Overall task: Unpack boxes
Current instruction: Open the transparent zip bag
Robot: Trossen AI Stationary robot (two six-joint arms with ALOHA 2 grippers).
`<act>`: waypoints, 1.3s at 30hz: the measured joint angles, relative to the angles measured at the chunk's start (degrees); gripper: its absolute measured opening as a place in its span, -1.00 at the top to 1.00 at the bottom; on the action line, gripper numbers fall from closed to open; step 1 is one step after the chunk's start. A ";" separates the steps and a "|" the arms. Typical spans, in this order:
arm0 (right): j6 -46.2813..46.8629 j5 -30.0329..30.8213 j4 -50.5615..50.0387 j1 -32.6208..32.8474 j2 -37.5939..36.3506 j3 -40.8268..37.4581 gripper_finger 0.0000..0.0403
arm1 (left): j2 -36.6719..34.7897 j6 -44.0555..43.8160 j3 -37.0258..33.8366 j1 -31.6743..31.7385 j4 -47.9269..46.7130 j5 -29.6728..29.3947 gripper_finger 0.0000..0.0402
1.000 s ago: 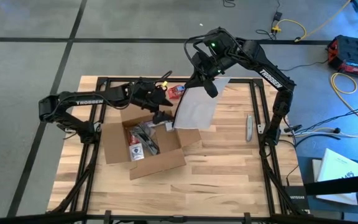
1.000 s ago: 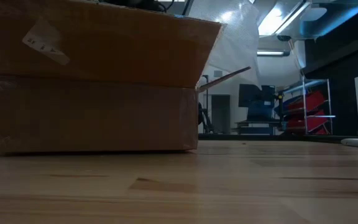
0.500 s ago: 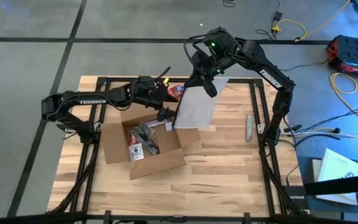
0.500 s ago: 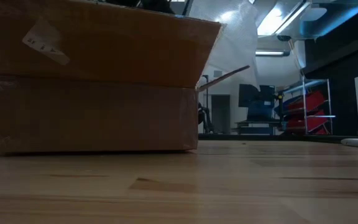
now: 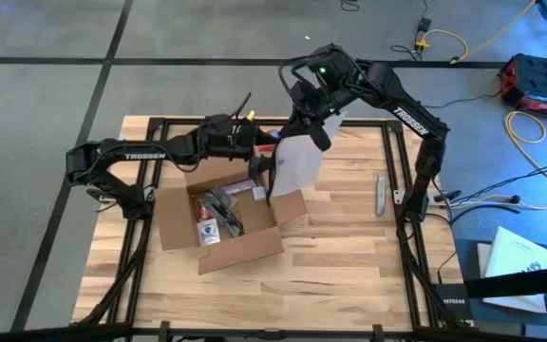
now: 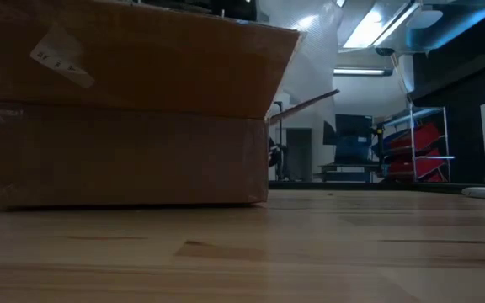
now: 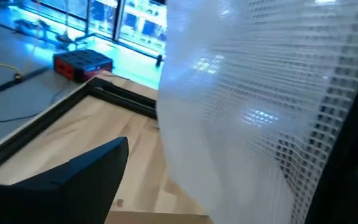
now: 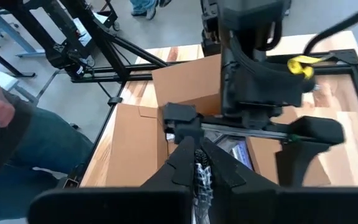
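**Ana:** Since the earlier frame the left gripper (image 5: 266, 167) has slid rightward, and the translucent, silvery plastic bag (image 5: 295, 163) has swung closer to it, hanging narrower than before.

**Ben:** And the shallow brown cardboard box with open flaps (image 5: 218, 217)?

**Ana:** Unmoved, left of centre in the overhead frame, on the pale wooden table (image 5: 349, 256). Dark packaged items lie inside it. From table height the box (image 6: 125, 118) fills the left half of the frame, a strip of clear tape on its upper flap.

**Ben:** How does the left gripper stand?

**Ana:** Fingers spread wide, holding nothing, at the bag's left edge above the box's far right corner. Its wrist view shows one dark finger (image 7: 61, 186) at lower left and the bag (image 7: 260, 106) filling the right.

**Ben:** And the right?

**Ana:** The right gripper (image 5: 313, 119), upper centre, is clenched on the bag's top edge, and the bag dangles from it. Farther right, a small grey utility knife (image 5: 381, 194) lies on the table.
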 joint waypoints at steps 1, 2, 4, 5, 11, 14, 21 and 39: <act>0.02 0.02 0.04 0.36 0.13 0.00 1.00 | 0.00 0.21 -0.01 -0.02 -0.58 -0.43 -0.97; 0.11 0.02 0.15 0.66 0.40 0.00 1.00 | 0.02 0.22 -0.02 -0.03 -0.87 -0.86 -0.97; 0.19 0.02 0.36 1.09 0.62 0.00 1.00 | 0.02 0.22 -0.02 -0.18 -1.39 -1.68 -0.96; 0.21 0.03 0.32 1.10 0.70 0.00 1.00 | 0.02 0.17 0.00 -0.31 -1.51 -1.72 -0.96; 0.68 0.28 0.57 1.74 1.14 0.00 1.00 | 0.02 -3.95 -0.02 -0.58 -0.66 -1.87 -0.79; 1.01 0.42 0.80 1.74 1.18 0.00 1.00 | 0.02 -4.23 0.00 -0.84 0.62 -1.87 -0.68; 1.05 0.48 1.24 1.73 1.20 0.00 1.00 | 0.02 -4.43 -0.01 -1.03 1.13 -1.64 -0.37; 2.17 1.88 1.28 2.51 0.96 0.00 0.81 | -0.38 -4.07 0.00 -0.11 0.21 1.47 0.99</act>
